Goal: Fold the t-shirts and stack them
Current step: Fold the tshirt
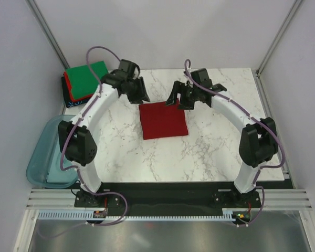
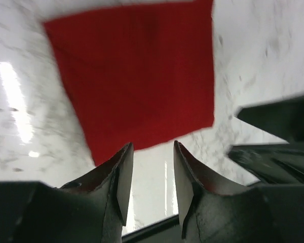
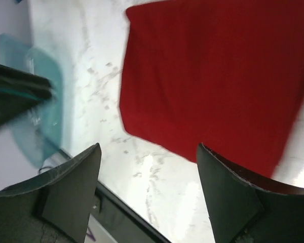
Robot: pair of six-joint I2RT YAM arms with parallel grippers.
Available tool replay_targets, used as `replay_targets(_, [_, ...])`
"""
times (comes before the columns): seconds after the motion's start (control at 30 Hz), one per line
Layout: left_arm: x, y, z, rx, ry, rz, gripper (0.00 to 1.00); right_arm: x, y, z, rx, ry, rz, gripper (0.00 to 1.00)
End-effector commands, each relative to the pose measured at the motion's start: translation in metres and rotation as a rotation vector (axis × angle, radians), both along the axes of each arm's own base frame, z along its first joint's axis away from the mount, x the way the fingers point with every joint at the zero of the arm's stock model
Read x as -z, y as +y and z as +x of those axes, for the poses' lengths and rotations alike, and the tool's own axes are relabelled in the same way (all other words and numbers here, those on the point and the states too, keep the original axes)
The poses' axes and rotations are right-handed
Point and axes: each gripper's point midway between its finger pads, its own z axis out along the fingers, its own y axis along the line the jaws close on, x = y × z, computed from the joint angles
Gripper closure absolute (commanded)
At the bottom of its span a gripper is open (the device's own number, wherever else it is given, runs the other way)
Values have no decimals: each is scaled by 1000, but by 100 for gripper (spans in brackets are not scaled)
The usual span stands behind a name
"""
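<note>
At the middle of the marble table (image 1: 210, 152) lies a dark red shirt (image 1: 163, 121), folded into a flat near-square and free of both grippers. Both arms rise from their bases at the near edge, arch outward, then bend in toward each other over the far half of the table, so the two wrists face one another above the shirt's far edge. The left gripper (image 2: 152, 148) hangs just past the shirt's far left corner, tilted down toward the cloth. Its fingers stand apart with a modest gap and nothing between them. The right gripper (image 3: 148, 147) hangs near the far right corner, fingers spread wide and also empty. In its own view the shirt fills the space beyond the fingertips. As far as the top view shows, neither gripper touches the cloth. At the table's far left corner sits a stack (image 1: 84, 81) of folded shirts, green on top with red and black edges beneath. A teal tub (image 1: 44, 163) sits off the table's left side, beside the left arm's elbow.
</note>
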Motion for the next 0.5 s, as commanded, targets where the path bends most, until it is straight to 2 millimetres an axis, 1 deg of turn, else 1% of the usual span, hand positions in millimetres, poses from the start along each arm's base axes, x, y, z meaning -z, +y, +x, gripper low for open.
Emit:
replay_targets(0.0, [33,-62,-37,109,4,-53,56,23,31,-18,-27,58,211,17])
replay_targets(0.03, [42,-72,-45,124,15,-70,57,32,32,-21,-30,66,225,17])
replay_targets(0.07, [63,-75,-49,126,24,-80,58,44,32,-25,-26,85,233,18])
replay_targets(0.1, [78,-73,-51,115,34,-64,59,70,30,-32,-22,123,227,19])
replay_targets(0.13, [92,-70,-51,103,39,-46,59,84,29,-37,-27,140,221,19])
replay_targets(0.17, [116,-62,-56,87,72,-20,59,99,25,-40,-22,156,202,20])
replay_targets(0.2, [139,-60,-61,91,127,-11,62,127,17,-49,-7,205,165,20])
replay_targets(0.23, [151,-57,-64,90,155,-10,63,143,9,-52,-4,215,129,21])
replay_targets(0.27, [167,-53,-71,92,188,3,64,155,3,-57,4,237,109,22])
replay_targets(0.3, [176,-47,-73,89,191,34,65,172,-6,-70,14,273,86,22])
replay_targets(0.37, [196,-34,-86,82,228,86,65,185,-19,-79,31,278,42,22])
replay_targets(0.4, [202,-27,-88,77,226,119,65,192,-25,-92,34,297,21,22])
replay_targets(0.43, [204,-23,-91,77,225,131,65,194,-29,-97,36,299,9,22])
replay_targets(0.47, [208,-16,-102,78,238,145,65,197,-34,-101,39,297,-12,22])
